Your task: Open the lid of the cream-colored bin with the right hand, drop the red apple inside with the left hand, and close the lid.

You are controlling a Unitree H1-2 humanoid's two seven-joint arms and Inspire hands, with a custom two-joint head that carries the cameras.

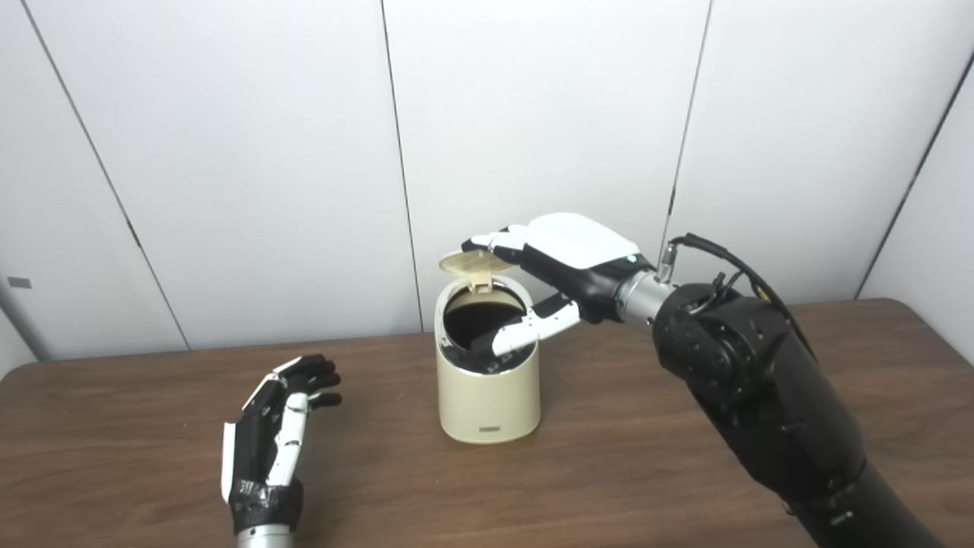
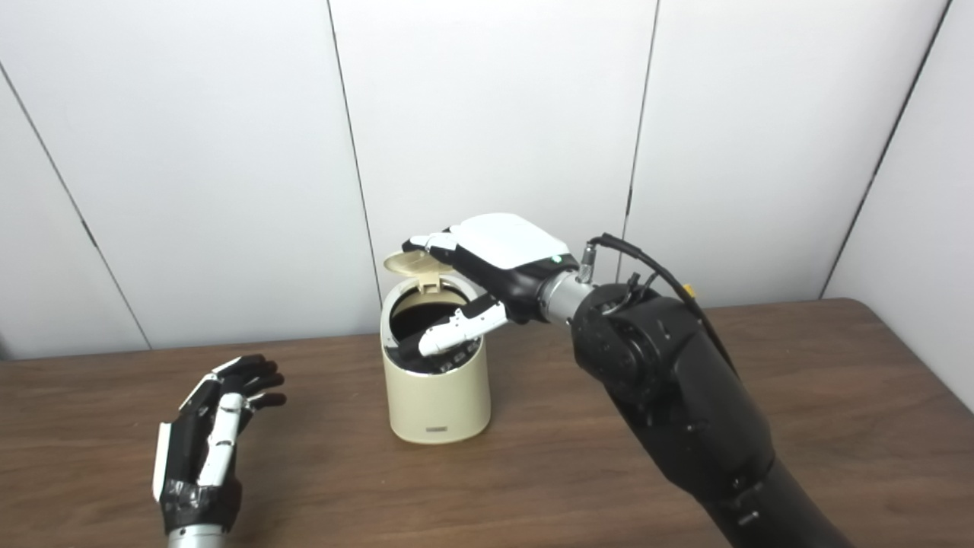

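- Near the table's front-left corner, your left hand (image 1: 272, 441) is held up above the table with its palm turned inward and its fingers loosely spread; it is holding nothing. It is staying well apart from the bin, probably so the lid has room to swing.
- No red apple is showing anywhere on the table (image 1: 685, 472) or in either hand. You cannot see to the bottom of the bin's dark inside, so whether the apple is lying in there cannot be told.
- Around the middle of the table, closer to the back edge, the cream-colored bin (image 1: 488, 396) is standing upright with its mouth open. The round lid (image 1: 473, 263) is tipped up and back on its hinge at the rear rim.
- Your right hand (image 1: 567, 262) is reaching in from the right over the bin. Its fingertips (image 1: 481, 242) are lying on the raised lid's top edge, while the thumb (image 1: 525, 327) is hanging across the open mouth. The hand is spread rather than clenched and gripping nothing; it looks placed to steer the lid down.
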